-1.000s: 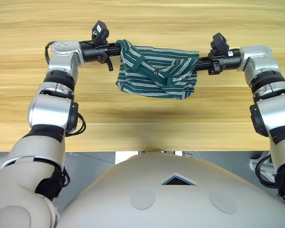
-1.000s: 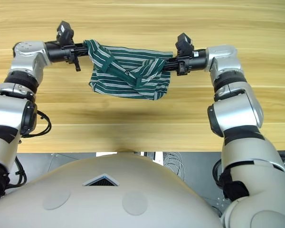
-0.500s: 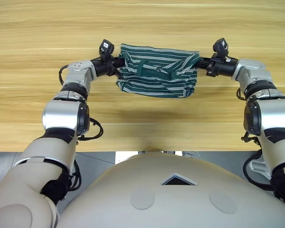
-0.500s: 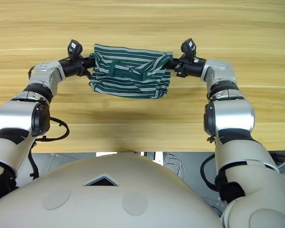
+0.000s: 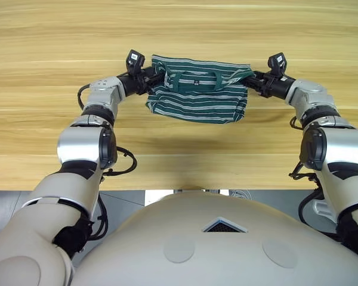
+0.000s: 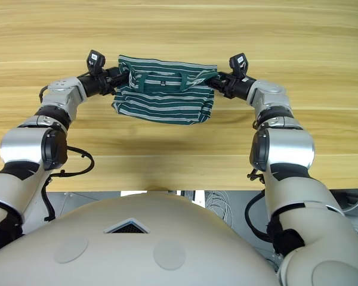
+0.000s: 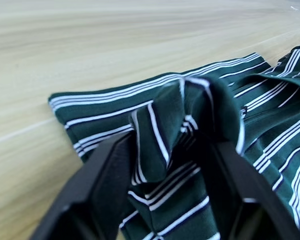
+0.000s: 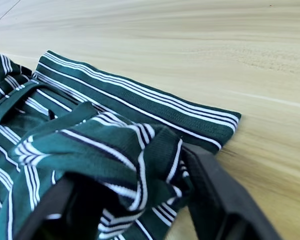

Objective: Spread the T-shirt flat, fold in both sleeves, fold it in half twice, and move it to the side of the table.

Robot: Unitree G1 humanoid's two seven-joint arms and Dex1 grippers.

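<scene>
The T-shirt (image 5: 197, 98), dark green with white stripes, sits folded into a wide rectangle in the middle of the tabletop (image 5: 179, 30), stretched between the two arms. In the wrist views its far hem lies flat on the wood. The left end effector (image 5: 149, 78) is clenched on a bunched fold at the shirt's left upper corner, with cloth pinched between its black fingers (image 7: 107, 172). The right end effector (image 5: 255, 81) grips a gathered fold at the right upper corner in the same way.
</scene>
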